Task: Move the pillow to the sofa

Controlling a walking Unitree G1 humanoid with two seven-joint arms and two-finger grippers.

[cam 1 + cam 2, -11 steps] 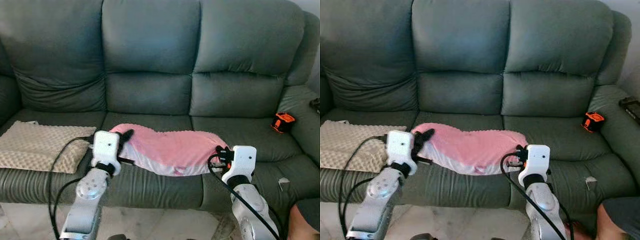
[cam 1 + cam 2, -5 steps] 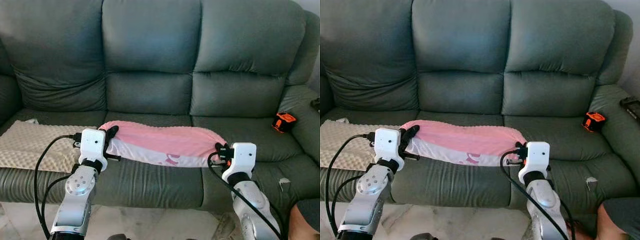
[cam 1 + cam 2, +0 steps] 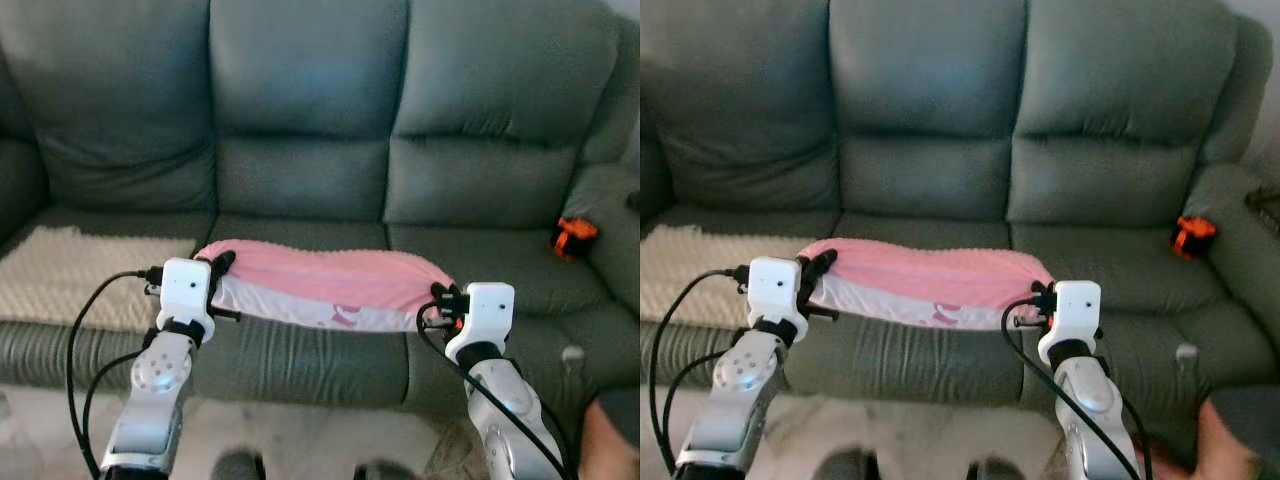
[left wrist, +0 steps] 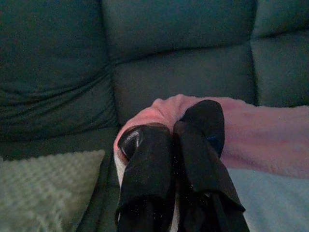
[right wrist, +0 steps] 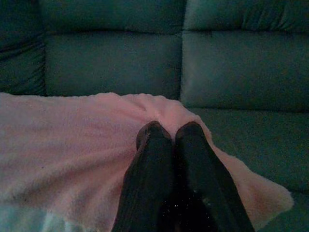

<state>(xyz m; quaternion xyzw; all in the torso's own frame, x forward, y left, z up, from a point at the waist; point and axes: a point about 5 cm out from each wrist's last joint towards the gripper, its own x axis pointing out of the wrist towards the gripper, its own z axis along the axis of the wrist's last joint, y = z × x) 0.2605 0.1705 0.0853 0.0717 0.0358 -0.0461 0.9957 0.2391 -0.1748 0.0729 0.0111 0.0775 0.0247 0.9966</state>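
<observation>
A pink pillow [image 3: 325, 282] with a white underside hangs stretched between my two grippers, in front of the grey sofa [image 3: 310, 110] and over its middle seat edge. My left gripper [image 3: 222, 262] is shut on the pillow's left end; in the left wrist view its fingers [image 4: 145, 169] pinch the pink fabric [image 4: 270, 140]. On the pillow's right end my right gripper [image 3: 438, 294] is shut, and the right wrist view shows its fingers [image 5: 193, 159] pressed together on the pink cloth [image 5: 67, 140].
A beige textured cushion [image 3: 80, 275] lies on the sofa's left seat. An orange and black object [image 3: 572, 236] sits by the right armrest. A small white scrap [image 3: 572, 353] lies on the right seat front. Pale floor [image 3: 300, 450] runs below the sofa.
My left arm swung out to the left and the sagging pillow was pulled taut between both grippers. Since then the view has dropped and blurred slightly; the pillow keeps its shape.
</observation>
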